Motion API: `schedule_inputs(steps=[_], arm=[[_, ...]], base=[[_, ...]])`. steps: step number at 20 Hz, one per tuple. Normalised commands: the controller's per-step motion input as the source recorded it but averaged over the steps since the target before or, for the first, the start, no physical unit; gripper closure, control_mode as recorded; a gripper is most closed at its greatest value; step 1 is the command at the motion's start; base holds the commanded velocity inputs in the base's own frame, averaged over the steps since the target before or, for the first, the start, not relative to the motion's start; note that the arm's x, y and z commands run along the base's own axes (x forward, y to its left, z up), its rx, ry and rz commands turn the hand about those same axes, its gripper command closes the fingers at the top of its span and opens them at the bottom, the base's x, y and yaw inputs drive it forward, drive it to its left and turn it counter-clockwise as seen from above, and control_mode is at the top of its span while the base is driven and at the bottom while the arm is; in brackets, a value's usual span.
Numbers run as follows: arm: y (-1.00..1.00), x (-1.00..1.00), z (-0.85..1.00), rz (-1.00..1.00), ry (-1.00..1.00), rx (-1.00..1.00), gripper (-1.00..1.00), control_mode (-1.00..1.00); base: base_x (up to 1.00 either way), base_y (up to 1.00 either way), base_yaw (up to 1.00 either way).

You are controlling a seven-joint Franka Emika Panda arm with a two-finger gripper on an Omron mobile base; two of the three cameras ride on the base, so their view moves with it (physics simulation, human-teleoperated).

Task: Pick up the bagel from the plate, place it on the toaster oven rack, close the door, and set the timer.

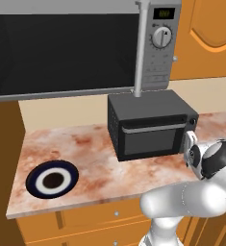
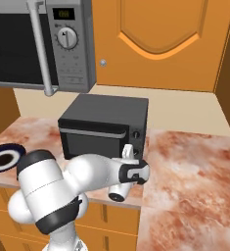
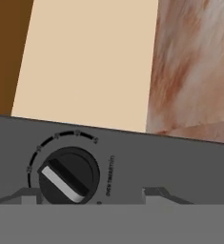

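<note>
Hand view, timer knob (image 3: 69, 175) bottom cropped

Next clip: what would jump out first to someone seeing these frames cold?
The white arm's gripper sits right at the front right corner of the toaster oven, whose door is shut; the hand view stares at a black timer dial with a pale pointer. Above hangs a big silver-and-black microwave. At the counter's left end the plate lies with no bagel on it.
</note>
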Motion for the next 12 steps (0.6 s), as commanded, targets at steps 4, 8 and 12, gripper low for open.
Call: schedule_inputs(steps=[4,8,12], arm=[[-0.81,0.0,0.24,0.14,0.01,0.74,1.0,-1.0],[-0.69,0.0,0.42,0.15,0.0,0.5,1.0,-1.0],[-0.71,0.0,0.63,0.18,0.0,0.53,1.0,-1.0]], base=[[0.0,0.0,0.0],[0.0,0.0,0.0],[0.0,0.0,0.0]])
